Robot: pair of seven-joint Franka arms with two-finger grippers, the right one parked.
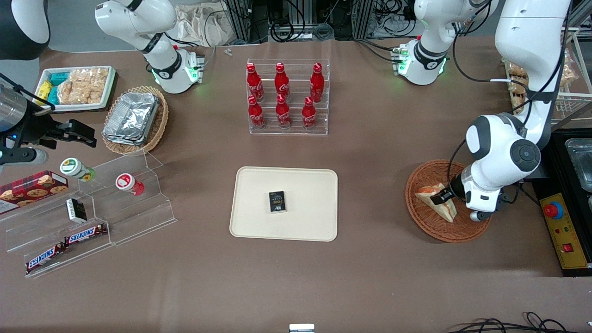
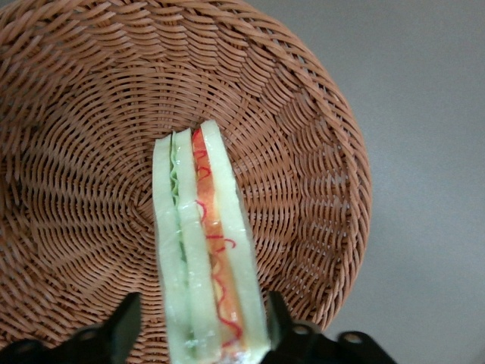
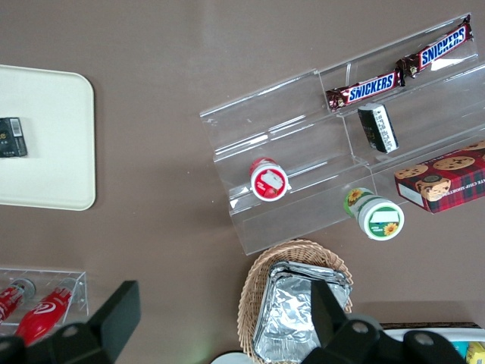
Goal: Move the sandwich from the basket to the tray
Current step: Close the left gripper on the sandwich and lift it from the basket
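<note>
Sandwich (image 2: pixel 206 250) sits in the wicker basket (image 2: pixel 318 152); our end effector (image 2: pixel 201 322) straddles it, unclenched. We should clench gently before lifting toward the tray (image 1: pixel 305 226).

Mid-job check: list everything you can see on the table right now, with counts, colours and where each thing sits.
sandwich: 1, pale bread, green and orange filling, in the basket
basket: 1, orange-brown wicker, working arm's end
tray: 1, cream, table centre
small box: 1, black, on the tray
cola bottles: 6, red, in a clear rack farther from the front camera than the tray
foil containers: stack, silver, in a paler basket, parked arm's end
snack tray: 1, white, beside that paler basket
Snickers bars: 2, brown, on the clear stepped stand
cookie box: 1, red, beside the stand
pincer: 1, black, fingers either side of the sandwich
</note>
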